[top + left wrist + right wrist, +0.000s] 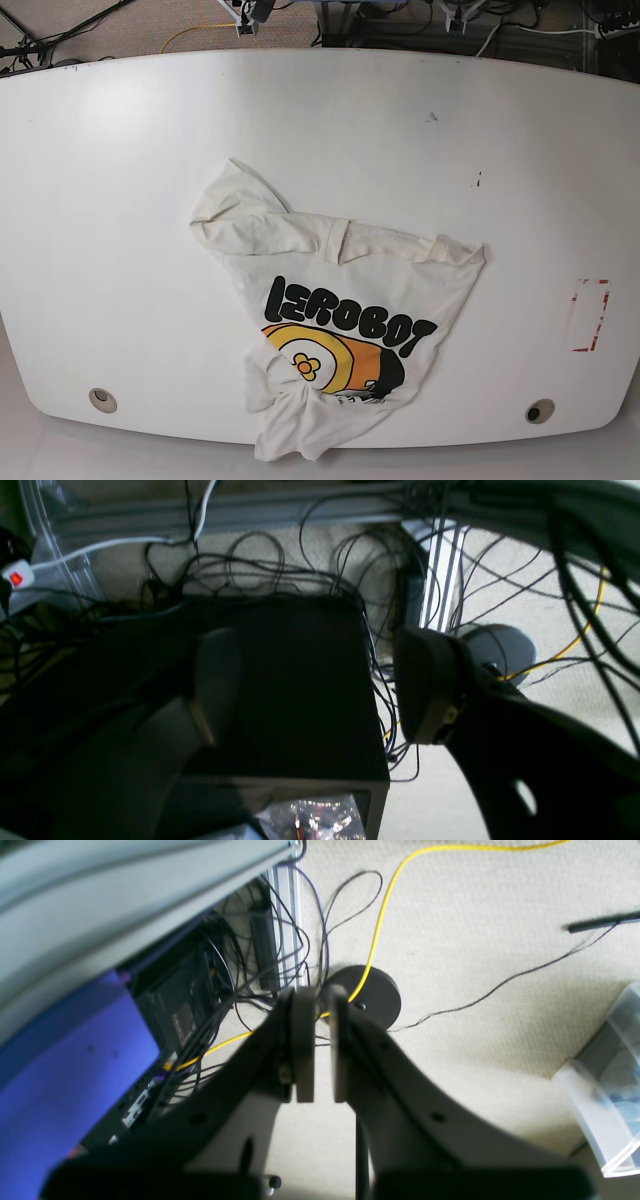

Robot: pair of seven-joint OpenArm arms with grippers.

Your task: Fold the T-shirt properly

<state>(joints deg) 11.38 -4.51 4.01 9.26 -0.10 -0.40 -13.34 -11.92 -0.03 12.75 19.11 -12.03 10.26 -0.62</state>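
The cream-white T-shirt (330, 260) lies crumpled on the white table (110, 200), front of centre, print side up. It shows black "LEROBOT" lettering (350, 318) and an orange-yellow round graphic (310, 365). Its hem is bunched at the front edge and a sleeve sticks out to the back left. Both gripper tips show at the top of the base view. In the left wrist view my left gripper (320, 690) is open and empty, over floor cables. In the right wrist view my right gripper (320, 1040) has its jaws almost together with a thin gap, holding nothing, over carpet.
A red rectangular marking (588, 315) is on the table's right side. Two round holes (101, 399) (540, 411) sit near the front edge. Below the wrists are a black box (300, 680), a yellow cable (380, 915) and a clear plastic bin (610, 1100).
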